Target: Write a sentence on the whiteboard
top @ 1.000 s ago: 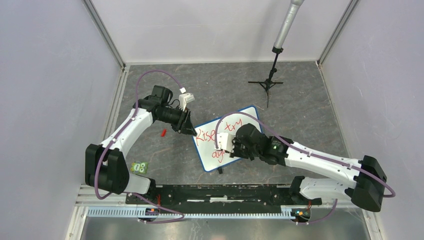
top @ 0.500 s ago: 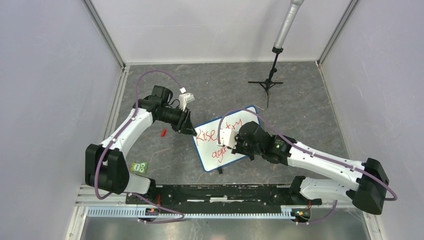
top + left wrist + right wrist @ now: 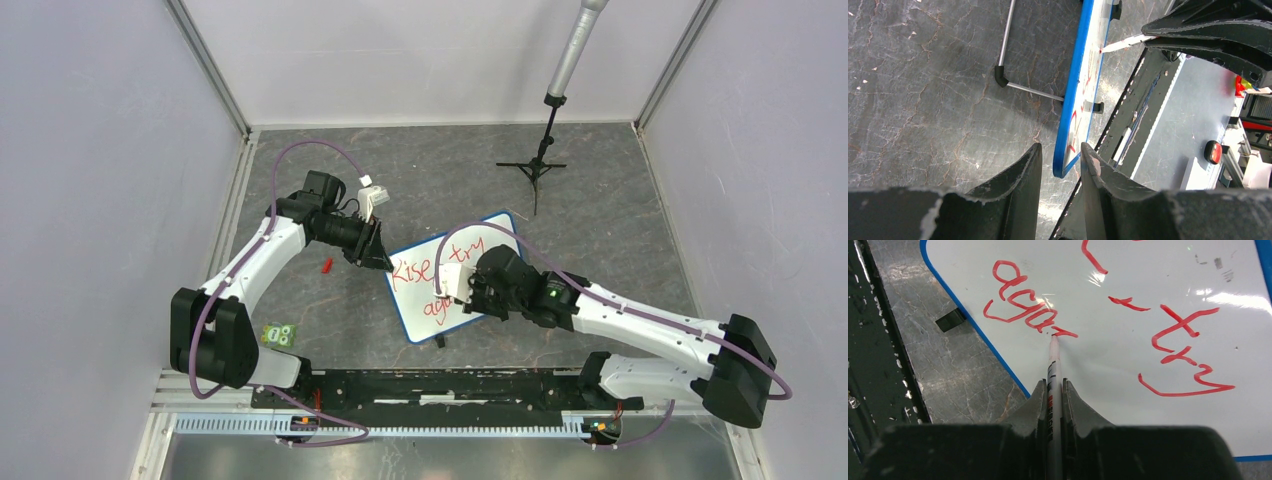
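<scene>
From above, the glossy whiteboard (image 3: pixel 410 300), blue-rimmed with rounded corners, sits midway across the veined grey table (image 3: pixel 600 200), closer to its near edge. The red sentence (image 3: pixel 410 270) reads "Rise try" over "aga", and the right gripper (image 3: pixel 462 303) has slipped a touch toward that near edge since half a second ago. Left wrist now: the left gripper (image 3: pixel 1060 150) has its black fingers pinched on the board's blue corner rim, with a thin metal rod (image 3: pixel 1008 45) running out behind. Right wrist: those fingers are clamped tight on a slim white marker (image 3: pixel 1054 357), its red tip touching the board just after "aga".

Left end effector (image 3: pixel 1060 147) straddles the whiteboard (image 3: pixel 1087 75) corner.
</scene>
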Controlling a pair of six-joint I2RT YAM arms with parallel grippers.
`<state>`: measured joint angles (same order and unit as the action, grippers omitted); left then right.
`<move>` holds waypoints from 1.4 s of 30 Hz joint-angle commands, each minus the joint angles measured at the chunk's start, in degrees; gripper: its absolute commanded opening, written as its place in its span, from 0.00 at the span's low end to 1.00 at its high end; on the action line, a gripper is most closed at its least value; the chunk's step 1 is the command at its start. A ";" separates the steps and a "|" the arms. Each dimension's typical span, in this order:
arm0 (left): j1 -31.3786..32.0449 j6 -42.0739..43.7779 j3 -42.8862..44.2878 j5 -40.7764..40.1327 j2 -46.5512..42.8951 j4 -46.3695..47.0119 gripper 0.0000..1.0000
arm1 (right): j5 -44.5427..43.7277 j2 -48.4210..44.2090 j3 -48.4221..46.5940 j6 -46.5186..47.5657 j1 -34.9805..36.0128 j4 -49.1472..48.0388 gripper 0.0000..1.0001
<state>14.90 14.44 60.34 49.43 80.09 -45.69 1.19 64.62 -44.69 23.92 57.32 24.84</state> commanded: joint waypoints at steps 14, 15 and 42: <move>0.33 -0.97 1.10 0.47 -0.35 1.40 0.41 | -0.42 0.12 -3.87 1.83 -0.19 3.94 0.00; 0.31 -0.94 1.10 0.41 -0.40 1.42 0.41 | -0.20 0.07 -4.28 1.83 -0.18 4.05 0.00; 0.38 -0.68 0.75 0.42 -0.32 1.42 0.41 | -3.66 1.94 -3.92 1.13 -0.19 0.73 0.00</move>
<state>14.90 14.44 60.34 49.43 80.09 -45.69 -0.69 67.22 -49.28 25.12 57.32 26.96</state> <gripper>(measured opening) 0.408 0.153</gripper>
